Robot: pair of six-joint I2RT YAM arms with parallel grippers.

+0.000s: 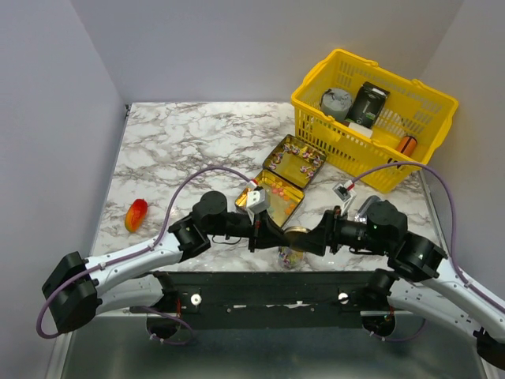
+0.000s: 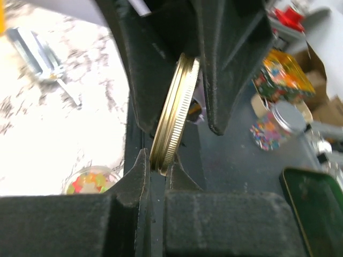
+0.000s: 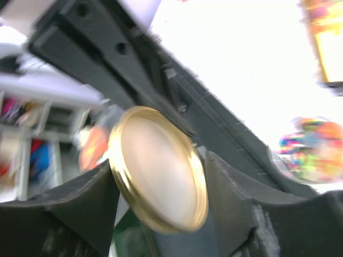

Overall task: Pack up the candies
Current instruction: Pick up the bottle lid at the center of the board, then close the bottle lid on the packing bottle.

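At the far right corner of the marble-patterned table [image 1: 158,142] stands a yellow plastic basket [image 1: 316,83] holding a grey round tin [image 1: 336,103], a black box [image 1: 368,103] and an orange cylinder [image 1: 406,145]. An orange-red lump [image 1: 136,215] lies alone near the left edge, well apart from everything else. In the middle sits an open gold hinged tin [image 1: 304,183]. Some of the candies [image 1: 295,156] lie in its far half, purple, pink and white, and more glossy orange and yellow ones fill its near half.

Just in front of the tin, a clear glass jar [image 1: 290,257] also holds many-coloured candies and has no lid on it. Both arms reach in high above the table from the sides and meet directly above it, covering much of it in the overhead view.

The left gripper [image 2: 159,168] is clamped tight on the rim of a round gold metal lid [image 2: 174,112], which stands on edge, tilted. The right gripper [image 3: 159,168] faces it from the other side. Its jaws stand apart around the lid, with a clear gap on one side, so it has no grip on anything.
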